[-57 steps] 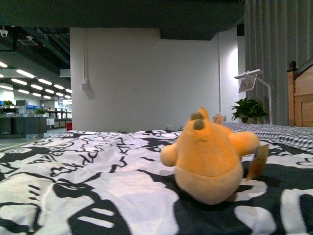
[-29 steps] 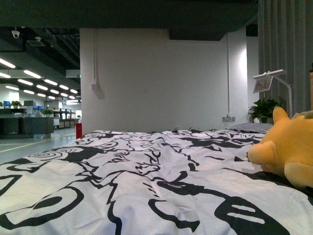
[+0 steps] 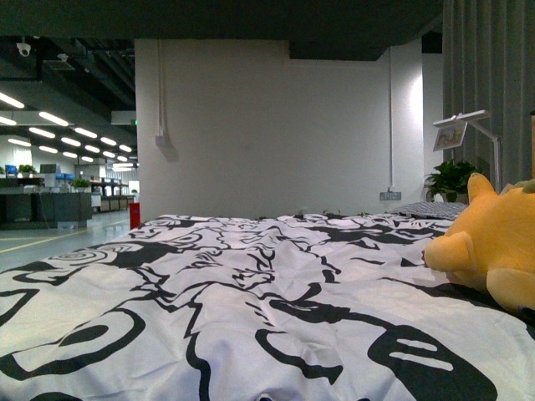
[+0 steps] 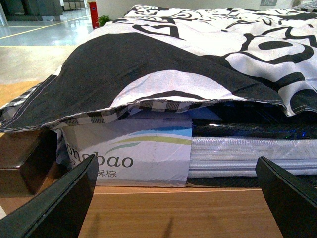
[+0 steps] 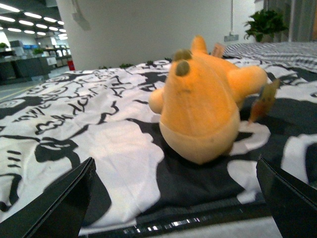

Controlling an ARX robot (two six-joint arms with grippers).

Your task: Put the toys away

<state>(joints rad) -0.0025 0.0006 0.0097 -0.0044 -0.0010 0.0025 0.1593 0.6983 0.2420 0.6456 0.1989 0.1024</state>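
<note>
Bed worktop (image 4: 237, 156) draped in a black-and-white patterned duvet (image 3: 251, 301), white wall (image 3: 267, 125) behind. Soft orange-yellow plush animal (image 3: 493, 251) resting on the duvet at the right, squarely before the right pincer (image 5: 176, 198), released and empty, seemingly lined up for grabbing. Left pincer (image 4: 176, 198) released too, low by the bed's edge. Nothing blocking the approach.

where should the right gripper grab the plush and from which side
Probably the plush across its rounded body, above the wide base, coming level from the near edge of the bed. In the right wrist view it sits upright straight ahead of the open right gripper; its arms are too stubby to pinch.
</note>
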